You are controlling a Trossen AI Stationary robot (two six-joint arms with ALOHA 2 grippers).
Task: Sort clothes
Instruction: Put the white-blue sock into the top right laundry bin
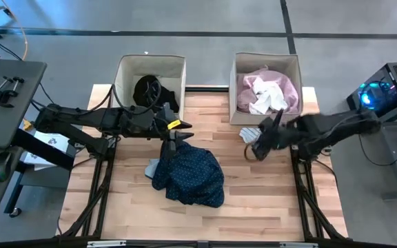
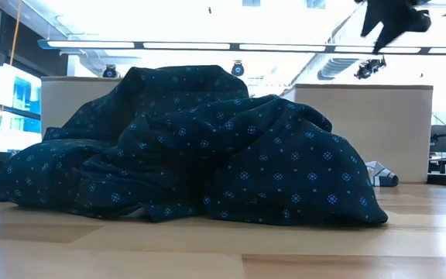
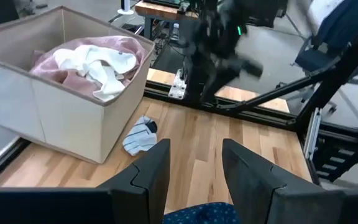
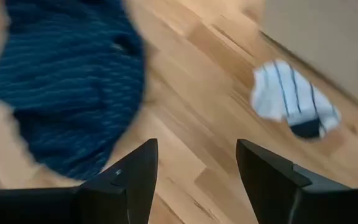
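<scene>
Ceiling strips (image 2: 231,45) glare white overhead (blown out), and my right wrist view smears with motion blur.

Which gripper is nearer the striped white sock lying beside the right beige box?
Right. The right gripper hovers just beside the striped white sock; the left gripper is over the navy dotted dress.

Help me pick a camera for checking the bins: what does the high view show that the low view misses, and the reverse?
Only the high view looks into the boxes: a black garment in the left box, pink shirt and white cloth in the right box, with the left gripper over the dress. Only the low view shows ceiling lights behind. Both show the dotted dress and striped sock on the table.
</scene>
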